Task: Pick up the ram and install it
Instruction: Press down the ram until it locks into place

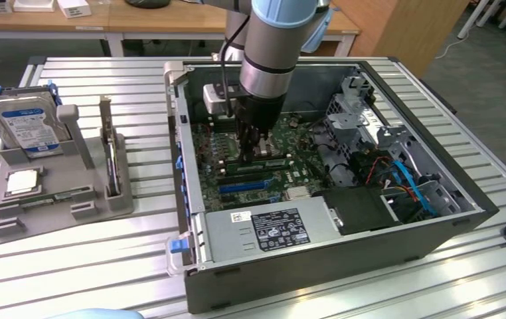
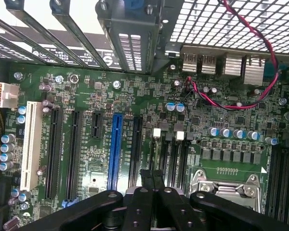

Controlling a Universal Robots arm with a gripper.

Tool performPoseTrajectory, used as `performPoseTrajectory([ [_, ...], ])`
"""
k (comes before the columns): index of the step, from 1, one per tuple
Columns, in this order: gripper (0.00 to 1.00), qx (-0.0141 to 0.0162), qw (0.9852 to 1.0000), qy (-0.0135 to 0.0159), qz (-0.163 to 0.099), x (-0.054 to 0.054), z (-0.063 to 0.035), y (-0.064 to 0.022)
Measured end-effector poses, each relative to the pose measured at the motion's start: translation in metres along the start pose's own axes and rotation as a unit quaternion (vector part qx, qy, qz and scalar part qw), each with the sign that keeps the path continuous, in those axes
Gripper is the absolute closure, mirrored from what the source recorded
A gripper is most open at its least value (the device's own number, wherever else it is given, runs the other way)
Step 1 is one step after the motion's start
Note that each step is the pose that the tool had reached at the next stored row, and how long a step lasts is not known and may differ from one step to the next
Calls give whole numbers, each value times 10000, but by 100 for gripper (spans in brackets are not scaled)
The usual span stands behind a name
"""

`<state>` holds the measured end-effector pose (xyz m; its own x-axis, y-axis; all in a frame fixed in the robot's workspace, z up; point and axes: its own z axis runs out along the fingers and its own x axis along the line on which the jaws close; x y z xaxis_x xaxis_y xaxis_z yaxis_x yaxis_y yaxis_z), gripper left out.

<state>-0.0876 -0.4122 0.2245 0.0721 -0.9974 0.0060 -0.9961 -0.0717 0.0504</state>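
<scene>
In the exterior view, the gripper (image 1: pixel 255 154) reaches down inside the open computer case (image 1: pixel 430 246) over the motherboard (image 1: pixel 235 169), while the ram (image 1: pixel 67 196) stands in its motherboard slot, right under the fingers. In the wrist view, the fingers (image 2: pixel 147 180) are pressed together, gripping nothing, above the motherboard's slots.

I see my arm reaching down into an open computer case (image 1: pixel 324 266), its gripper (image 1: pixel 255 154) closed just above the green motherboard (image 1: pixel 235 166). At the exterior view's left, a grey holder (image 1: pixel 58 199) carries a hard drive (image 1: pixel 27 123), another ram (image 1: pixel 69 195) stick and a silver chip (image 1: pixel 22 181).
</scene>
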Motion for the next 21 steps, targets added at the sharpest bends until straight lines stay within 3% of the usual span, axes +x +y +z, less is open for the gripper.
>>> performPoseTrajectory([
  [21,90,132,9999,9,1,0,26,-1],
])
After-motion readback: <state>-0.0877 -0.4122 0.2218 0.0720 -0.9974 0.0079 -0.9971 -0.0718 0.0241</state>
